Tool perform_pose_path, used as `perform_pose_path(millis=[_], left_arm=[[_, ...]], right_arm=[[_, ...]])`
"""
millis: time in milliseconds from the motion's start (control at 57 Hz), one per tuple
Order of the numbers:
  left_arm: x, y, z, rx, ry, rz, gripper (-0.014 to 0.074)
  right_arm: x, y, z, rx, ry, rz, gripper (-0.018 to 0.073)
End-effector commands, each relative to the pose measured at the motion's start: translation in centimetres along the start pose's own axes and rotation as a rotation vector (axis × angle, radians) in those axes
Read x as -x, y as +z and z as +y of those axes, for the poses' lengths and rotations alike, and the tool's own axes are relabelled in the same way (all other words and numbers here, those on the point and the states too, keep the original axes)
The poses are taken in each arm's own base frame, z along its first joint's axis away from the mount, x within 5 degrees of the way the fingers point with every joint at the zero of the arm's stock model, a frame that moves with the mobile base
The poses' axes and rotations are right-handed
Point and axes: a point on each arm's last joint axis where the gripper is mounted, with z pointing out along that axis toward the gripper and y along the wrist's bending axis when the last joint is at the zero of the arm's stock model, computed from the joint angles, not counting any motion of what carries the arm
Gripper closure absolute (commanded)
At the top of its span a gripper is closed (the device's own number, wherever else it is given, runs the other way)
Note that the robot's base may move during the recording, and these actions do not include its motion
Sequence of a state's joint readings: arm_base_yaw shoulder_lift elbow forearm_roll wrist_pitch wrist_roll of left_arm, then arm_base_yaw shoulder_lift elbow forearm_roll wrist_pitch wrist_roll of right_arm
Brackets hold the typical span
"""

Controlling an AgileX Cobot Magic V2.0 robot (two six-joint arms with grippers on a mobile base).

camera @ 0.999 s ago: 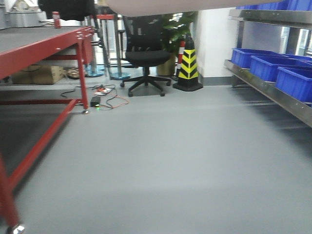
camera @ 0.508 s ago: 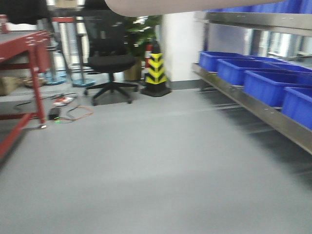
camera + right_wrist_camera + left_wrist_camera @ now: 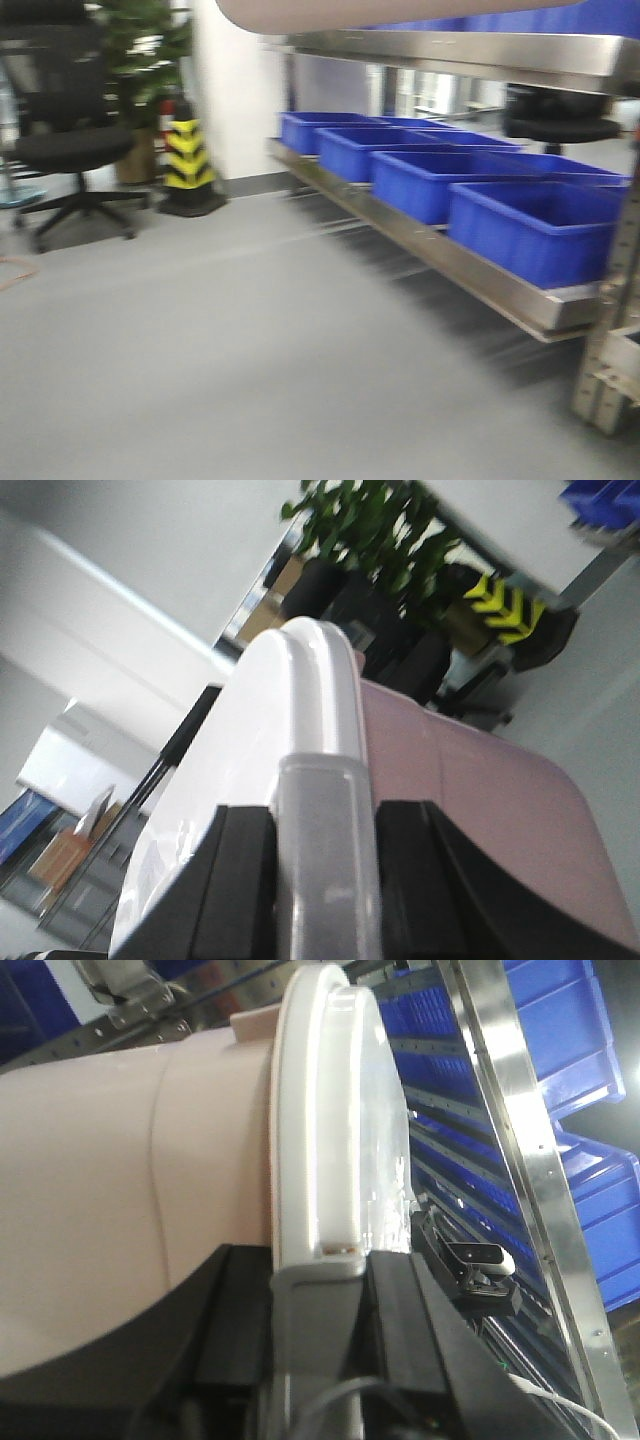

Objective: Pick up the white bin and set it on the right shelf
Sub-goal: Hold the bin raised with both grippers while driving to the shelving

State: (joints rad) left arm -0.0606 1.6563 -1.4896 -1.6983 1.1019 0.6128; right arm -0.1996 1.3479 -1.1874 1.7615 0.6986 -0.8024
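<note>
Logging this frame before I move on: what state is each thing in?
white bin: lid on, held aloft, not yet on the shelf.
left gripper: shut on the bin's rim.
right gripper: shut on the bin's rim.
right shelf: lower tier holds blue bins.
blue bins: open-topped, in a row.
traffic cone: upright.

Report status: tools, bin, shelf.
Left tool and right tool shut on bin rim. Bin carried high, not yet on shelf. Shelf ahead-right; blue bins fill its lower tier.
</note>
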Motion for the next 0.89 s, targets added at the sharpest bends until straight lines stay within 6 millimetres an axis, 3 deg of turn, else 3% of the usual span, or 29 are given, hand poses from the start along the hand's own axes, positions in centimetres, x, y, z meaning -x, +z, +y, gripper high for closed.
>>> perform_pose_path(millis=[0, 877], left_arm=[[-2.07, -0.22, -5.65, -0.251, 0.07, 0.16, 0.0722], [-2.05, -0.21, -5.64, -0.25, 0.07, 0.158, 0.0722]], right_arm=[[-0.32, -0.8, 3.91, 0.179, -0.006, 0.041, 0.0498], [-0.32, -0.8, 3.91, 0.179, -0.006, 0.041, 0.0498]])
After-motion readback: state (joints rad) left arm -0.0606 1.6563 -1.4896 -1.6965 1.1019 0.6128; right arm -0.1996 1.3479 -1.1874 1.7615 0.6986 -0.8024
